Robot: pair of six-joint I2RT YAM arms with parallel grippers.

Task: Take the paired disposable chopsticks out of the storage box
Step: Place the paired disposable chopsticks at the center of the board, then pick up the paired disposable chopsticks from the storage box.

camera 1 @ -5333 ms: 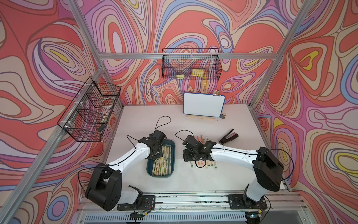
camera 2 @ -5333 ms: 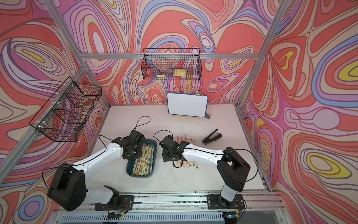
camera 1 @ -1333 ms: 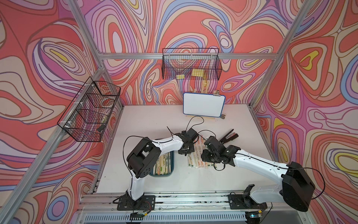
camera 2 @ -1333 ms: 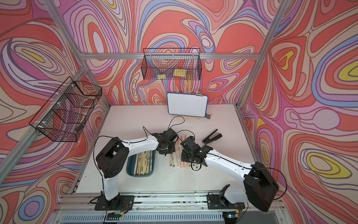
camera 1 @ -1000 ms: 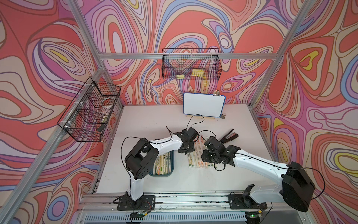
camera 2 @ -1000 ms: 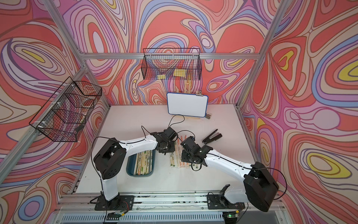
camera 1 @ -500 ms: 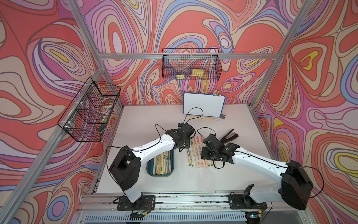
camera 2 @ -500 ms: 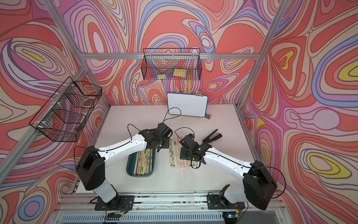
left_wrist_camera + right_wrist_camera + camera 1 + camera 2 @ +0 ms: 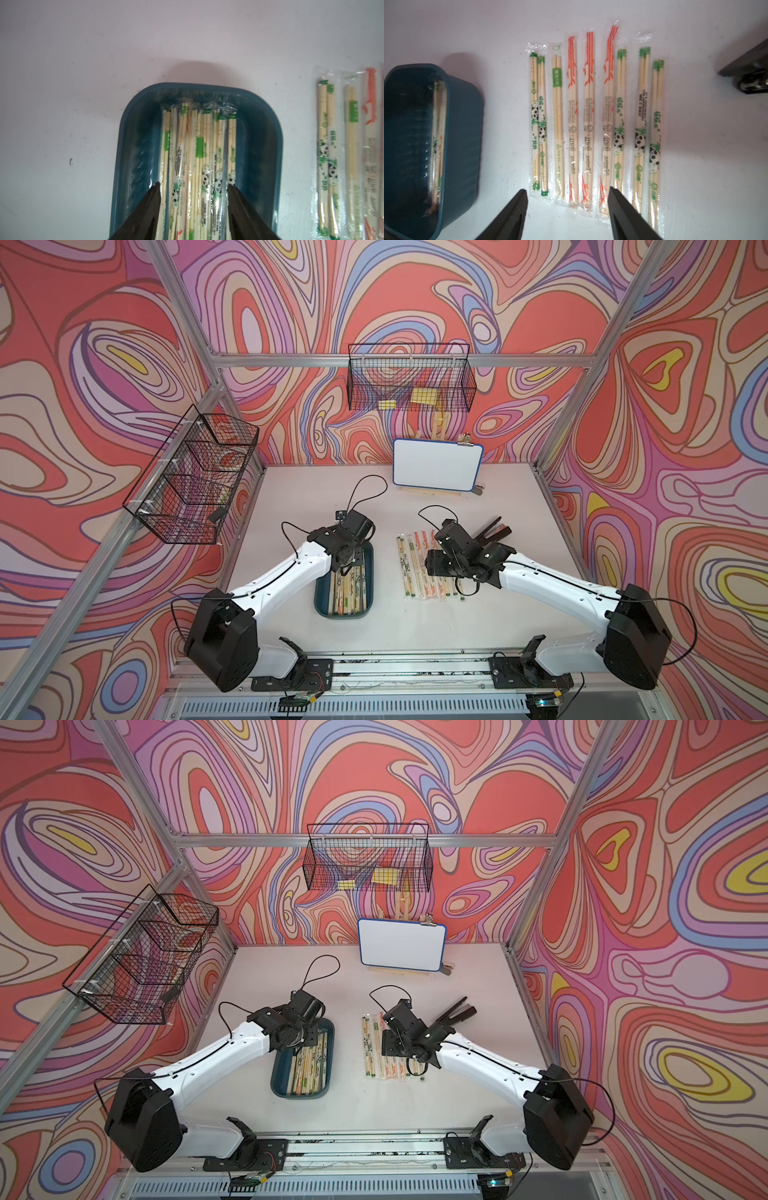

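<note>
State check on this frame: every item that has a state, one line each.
storage box: upright on the table, partly full.
chopsticks in the box: sleeved, bundled lengthwise, not yet taken out.
chopsticks on the table: sleeved, lying flat in a side-by-side row.
left pincer: open, over the box, straddling the bundle.
right pincer: open, empty, above the table row.
whiteboard: upright, blank.

Teal storage box [image 9: 276, 145], low walls, holds sleeved chopstick pairs [image 9: 199, 155] lengthwise, bundle btwn left fingers [image 9: 149, 207]. More pairs [image 9: 589, 116] flat, side by side, just ahead of right fingers [image 9: 512, 212].
</note>
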